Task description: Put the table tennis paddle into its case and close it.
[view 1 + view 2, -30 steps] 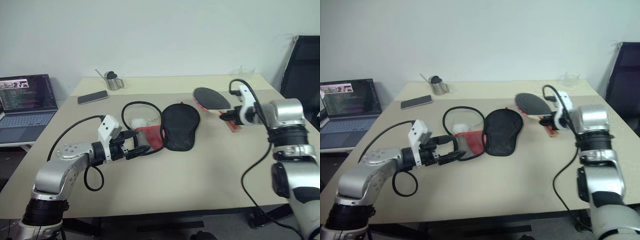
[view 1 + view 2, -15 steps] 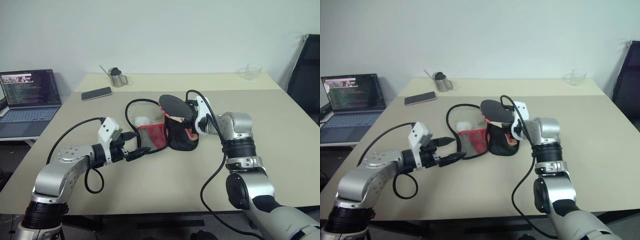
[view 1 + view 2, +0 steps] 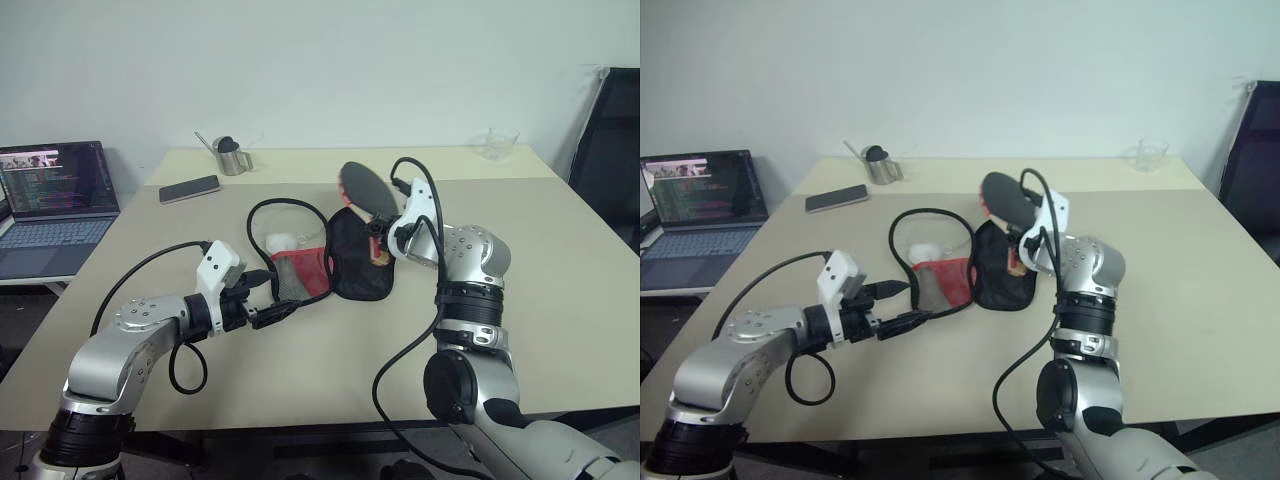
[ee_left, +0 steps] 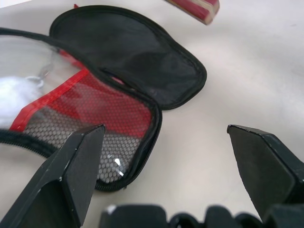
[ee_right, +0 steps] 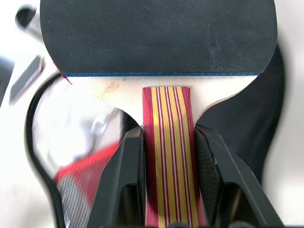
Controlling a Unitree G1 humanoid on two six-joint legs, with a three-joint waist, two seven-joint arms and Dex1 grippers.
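The table tennis paddle hangs tilted over the far end of the case, its dark blade up and away from me. My right gripper is shut on its red-and-yellow striped handle. The case lies unzipped and spread flat on the table: a black flap on the right, a red mesh panel and a clear window with the white pom-pom on the left. My left gripper is open, low over the table just in front of the red mesh part, holding nothing.
A laptop stands on a side table at the left. A phone and a metal cup lie at the far left of the table, a clear cup at the far right. A black chair is beyond the right edge.
My right gripper has carried the paddle from the right side of the table leftward to over the case and rolled it, tipping the blade up. The left gripper has stayed put and open.
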